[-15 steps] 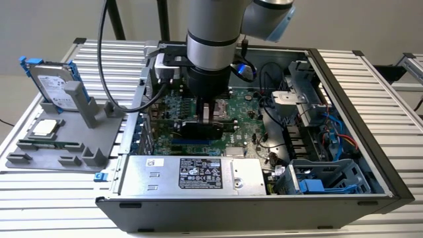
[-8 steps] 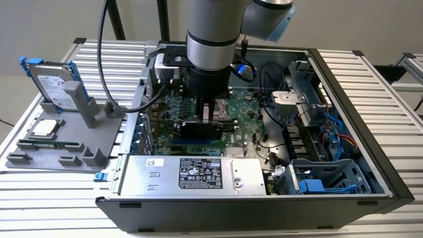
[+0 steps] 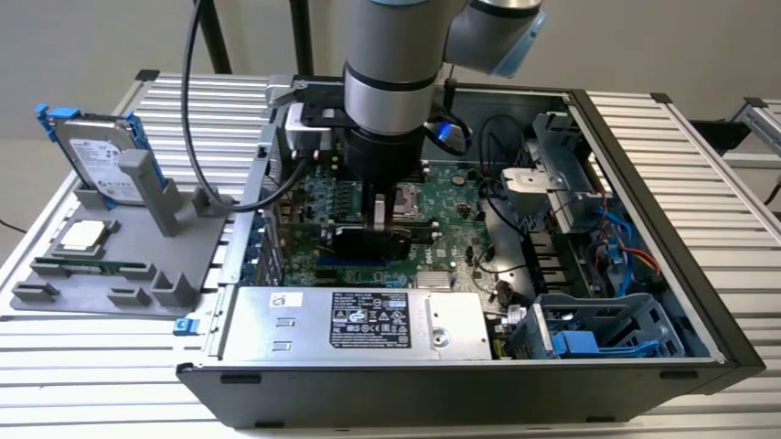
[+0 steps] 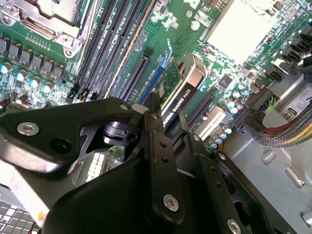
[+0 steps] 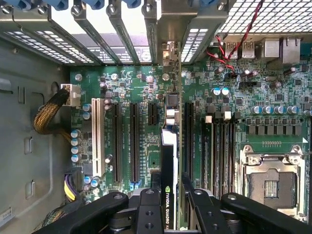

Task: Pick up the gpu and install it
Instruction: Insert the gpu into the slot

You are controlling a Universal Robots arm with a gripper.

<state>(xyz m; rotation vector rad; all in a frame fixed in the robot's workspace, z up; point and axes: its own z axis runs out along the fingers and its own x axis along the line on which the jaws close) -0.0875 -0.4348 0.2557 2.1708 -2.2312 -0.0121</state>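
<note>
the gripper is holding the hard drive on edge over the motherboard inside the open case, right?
Not the hard drive: the gripper is shut on the gpu, held on edge over the motherboard inside the open case, as both wrist views show. In the exterior view the hard drive stands in the grey holder outside the case.

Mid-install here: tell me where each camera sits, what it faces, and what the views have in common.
Exterior view: off the arm, above and in front of the open computer case, looking down at the arm and its gripper over the motherboard.
First wrist view: on the wrist, looking along the gripper at the gpu, held edge-on over the expansion slots.
Second wrist view: on the wrist, from another side, past the black gripper to the card.
Shared: both wrist views show the gripper closed on the gpu above the motherboard.
</note>
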